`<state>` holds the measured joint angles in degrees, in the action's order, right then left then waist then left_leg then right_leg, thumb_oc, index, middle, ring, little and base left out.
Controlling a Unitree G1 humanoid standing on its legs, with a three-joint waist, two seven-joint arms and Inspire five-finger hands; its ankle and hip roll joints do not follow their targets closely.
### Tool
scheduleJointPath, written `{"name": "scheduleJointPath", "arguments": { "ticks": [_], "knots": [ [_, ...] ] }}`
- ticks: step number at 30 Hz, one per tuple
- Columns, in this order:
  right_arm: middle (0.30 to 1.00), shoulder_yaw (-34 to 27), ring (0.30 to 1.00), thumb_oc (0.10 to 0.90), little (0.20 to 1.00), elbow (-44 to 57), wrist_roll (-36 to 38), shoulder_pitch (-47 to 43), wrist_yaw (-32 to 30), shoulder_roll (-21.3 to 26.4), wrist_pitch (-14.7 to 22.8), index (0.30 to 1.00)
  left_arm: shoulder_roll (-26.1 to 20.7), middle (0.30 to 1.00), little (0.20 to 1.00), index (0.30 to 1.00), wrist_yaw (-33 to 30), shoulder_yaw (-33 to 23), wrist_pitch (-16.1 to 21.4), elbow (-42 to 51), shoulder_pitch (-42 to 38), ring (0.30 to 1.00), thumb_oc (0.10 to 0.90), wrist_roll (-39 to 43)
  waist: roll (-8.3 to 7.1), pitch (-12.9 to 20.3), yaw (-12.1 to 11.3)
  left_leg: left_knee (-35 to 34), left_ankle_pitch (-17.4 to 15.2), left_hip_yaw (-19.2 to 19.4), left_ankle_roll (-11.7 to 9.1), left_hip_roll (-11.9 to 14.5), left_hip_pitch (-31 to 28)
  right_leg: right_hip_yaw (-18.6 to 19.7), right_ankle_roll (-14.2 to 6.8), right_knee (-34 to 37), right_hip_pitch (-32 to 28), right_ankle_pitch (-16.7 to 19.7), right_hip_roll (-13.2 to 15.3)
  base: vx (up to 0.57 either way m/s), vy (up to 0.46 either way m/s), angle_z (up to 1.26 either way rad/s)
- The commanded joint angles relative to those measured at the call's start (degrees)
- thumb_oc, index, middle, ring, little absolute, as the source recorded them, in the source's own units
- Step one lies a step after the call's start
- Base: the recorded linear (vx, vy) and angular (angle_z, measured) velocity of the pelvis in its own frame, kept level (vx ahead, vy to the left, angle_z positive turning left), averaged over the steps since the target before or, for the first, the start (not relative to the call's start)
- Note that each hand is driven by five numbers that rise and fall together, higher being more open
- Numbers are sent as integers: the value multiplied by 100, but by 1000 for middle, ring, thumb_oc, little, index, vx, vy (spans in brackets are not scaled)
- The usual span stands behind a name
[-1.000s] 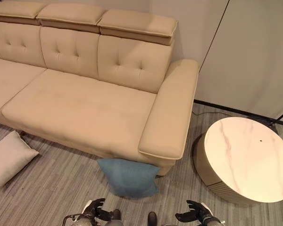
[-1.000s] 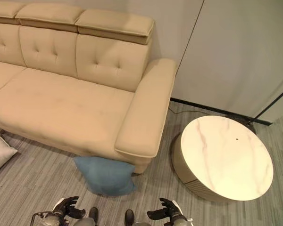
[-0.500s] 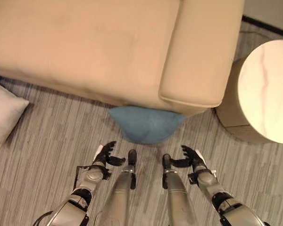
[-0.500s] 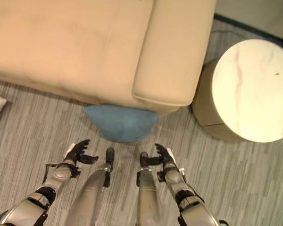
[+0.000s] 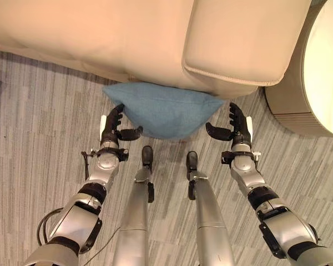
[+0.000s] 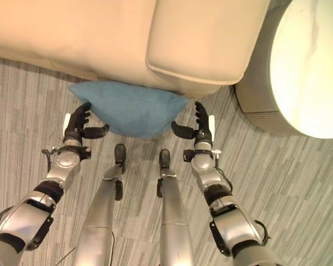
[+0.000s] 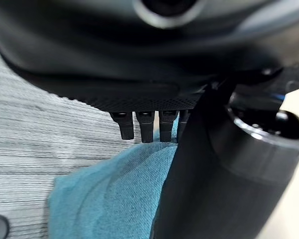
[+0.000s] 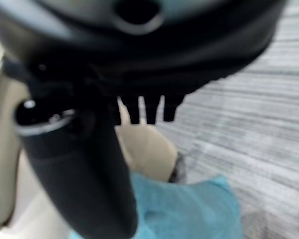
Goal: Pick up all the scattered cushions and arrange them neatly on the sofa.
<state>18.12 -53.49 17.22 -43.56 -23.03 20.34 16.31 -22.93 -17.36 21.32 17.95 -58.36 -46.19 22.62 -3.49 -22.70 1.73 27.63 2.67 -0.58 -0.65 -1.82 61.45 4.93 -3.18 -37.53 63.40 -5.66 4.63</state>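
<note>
On grey striped carpet, blue cushion [image 5: 165,110] lay against the beige sofa [image 5: 155,39] front below its armrest, left hand [image 5: 112,130] and right hand [image 5: 236,128] open either side, not gripping; next probably close in and lift.

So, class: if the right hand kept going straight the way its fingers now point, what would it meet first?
Probably the sofa: the right hand points at the armrest's lower edge, just beside the blue cushion corner. Depth is unclear.
</note>
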Motion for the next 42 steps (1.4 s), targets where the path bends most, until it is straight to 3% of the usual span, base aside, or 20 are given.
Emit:
{"name": "scheduleJointPath", "arguments": {
  "ticks": [1, 4, 5, 6, 8, 9, 18, 25, 26, 27, 28, 35, 42],
  "knots": [
    [900, 107, 900, 800, 900, 113, 403, 435, -55, 177, 429, 900, -62, 900, 900, 900, -320, -146, 502, -92, 304, 900, 800, 226, 236, 864, 14, 245, -956, -359, -24, 75, 141, 32, -61, 995, -217, 278, -48, 0, 0, 0],
    [900, 160, 900, 800, 900, 84, 584, 209, 26, 176, 454, 900, -82, 900, 900, 900, -349, -191, 531, -44, 163, 900, 800, 337, 247, 827, 2, 275, -935, -380, -26, 59, 286, 32, -75, 947, -68, 289, -39, -18, -2, 0],
    [900, 172, 900, 800, 900, 144, 601, 164, 44, 171, 472, 900, -82, 900, 900, 900, -351, -218, 558, 69, 180, 900, 800, 383, 245, 803, 9, 218, -707, -357, -10, 36, 396, 20, -68, 1020, 31, 486, -12, 11, -2, 3],
    [900, 182, 900, 800, 900, 187, 603, 179, 59, 155, 481, 900, -58, 900, 900, 900, -338, -233, 567, 128, 226, 900, 800, 407, 256, 826, -14, 272, -920, -383, -29, 41, 338, 19, -75, 947, -17, 292, -27, 9, -2, 5],
    [900, 196, 900, 800, 900, 304, 622, 152, 85, 135, 502, 900, -25, 900, 900, 900, -326, -248, 593, 248, 300, 900, 800, 438, 268, 824, -36, 240, -913, -393, -26, 23, 343, 14, -74, 958, 6, 297, -24, 1, 11, 7],
    [900, 202, 900, 800, 900, 352, 605, 130, 91, 133, 507, 900, -27, 900, 900, 900, -336, -275, 608, 326, 323, 900, 800, 441, 267, 802, -31, 152, -687, -367, -7, 0, 415, -1, -64, 1043, 72, 492, 3, -69, 16, 6],
    [900, 217, 900, 800, 900, 834, 602, 212, 248, -3, 582, 900, 108, 900, 900, 900, -263, -609, 818, 1379, 1011, 900, 800, 652, 324, 744, -169, -137, -591, -400, -10, -115, 302, -49, -84, 1218, -3, 548, 68, -15, 8, 8],
    [900, 203, 900, 800, 900, 876, 510, 17, 258, 34, 538, 900, 113, 900, 900, 900, -278, -937, 898, 1567, 1237, 900, 800, 852, 362, 621, -300, -432, -479, -424, -33, -172, 185, -75, -140, 1426, -89, 640, 125, -14, 9, 6],
    [900, 191, 900, 800, 900, 868, 502, -25, 245, 60, 534, 900, 93, 900, 900, 900, -288, -924, 889, 1516, 1189, 900, 800, 846, 381, 631, -320, -410, -663, -434, -65, -154, 121, -73, -161, 1372, -138, 463, 117, -35, 3, 4],
    [900, 175, 900, 800, 900, 885, 506, -100, 235, 92, 534, 900, 55, 900, 900, 900, -296, -914, 893, 1464, 1106, 900, 800, 846, 382, 576, -304, -423, -454, -408, -67, -167, 227, -86, -154, 1429, -63, 651, 142, 38, -7, 7],
    [900, 174, 900, 800, 900, 894, 494, -145, 225, 119, 533, 900, 13, 900, 900, 900, -303, -893, 879, 1410, 1056, 900, 800, 836, 385, 608, -310, -408, -640, -433, -83, -145, 178, -75, -171, 1379, -98, 473, 128, -22, 6, 9],
    [900, 264, 900, 800, 900, 1024, 562, -784, 83, 268, 539, 900, -521, 900, 900, 900, -382, -590, 767, 761, -167, 900, 800, 967, 288, 585, -187, -70, -692, -520, -78, -107, 780, -57, -212, 1193, 361, 440, 147, 15, 9, 3],
    [900, 488, 900, 800, 900, 1124, 601, -1233, 57, 241, 581, 900, -702, 900, 900, 900, -289, -263, 676, 222, -1041, 900, 800, 1133, 195, 544, -39, 128, -753, -528, -80, -74, 1128, -34, -238, 1103, 636, 422, 165, 16, 30, -1]
  ]
}}
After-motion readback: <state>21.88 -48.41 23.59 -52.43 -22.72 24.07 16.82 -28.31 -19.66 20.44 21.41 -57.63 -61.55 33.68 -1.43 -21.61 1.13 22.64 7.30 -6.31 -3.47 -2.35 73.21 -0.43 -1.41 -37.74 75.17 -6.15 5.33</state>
